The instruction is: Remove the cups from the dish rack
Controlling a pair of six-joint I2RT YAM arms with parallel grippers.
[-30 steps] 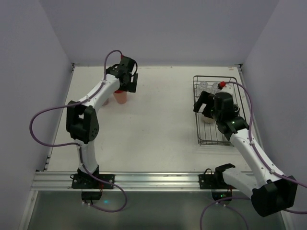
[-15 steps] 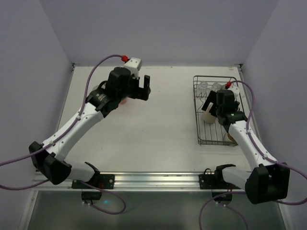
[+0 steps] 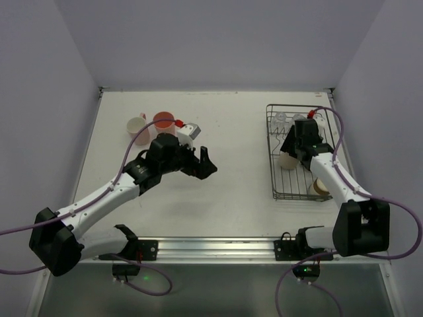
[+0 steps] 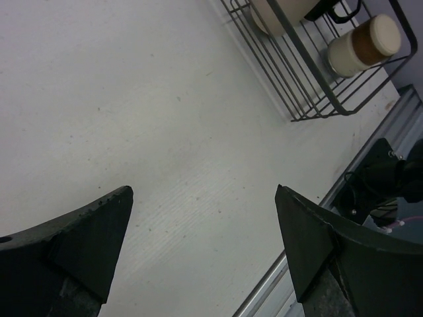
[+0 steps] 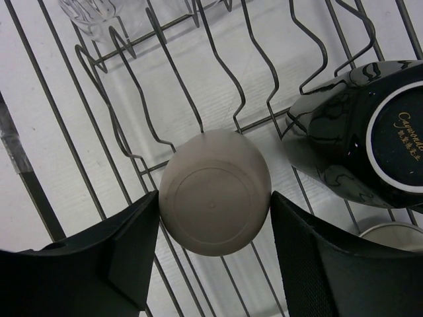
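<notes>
The dish rack [image 3: 297, 173], a dark wire basket, stands at the right. My right gripper [image 3: 289, 152] reaches into it, shut on an upturned beige cup [image 5: 215, 193] with one finger against each side. Beside that cup in the rack lie a black mug [image 5: 357, 142], clear glasses [image 5: 99, 13] and a small cream cup [image 3: 320, 188]. A pale pink mug [image 3: 137, 125] and a salmon-pink tumbler [image 3: 164, 121] stand on the table at the back left. My left gripper [image 3: 205, 162] hangs open and empty over the middle of the table [image 4: 132, 99].
The rack's upright tines [image 5: 198, 72] rise close around the beige cup. The metal rail [image 3: 211, 247] with both arm bases runs along the near edge. Walls close the table at the left, back and right.
My left arm has swung away from the two pink cups, forward to the middle of the table. My right gripper has dropped onto the beige cup and closed from wide open.
</notes>
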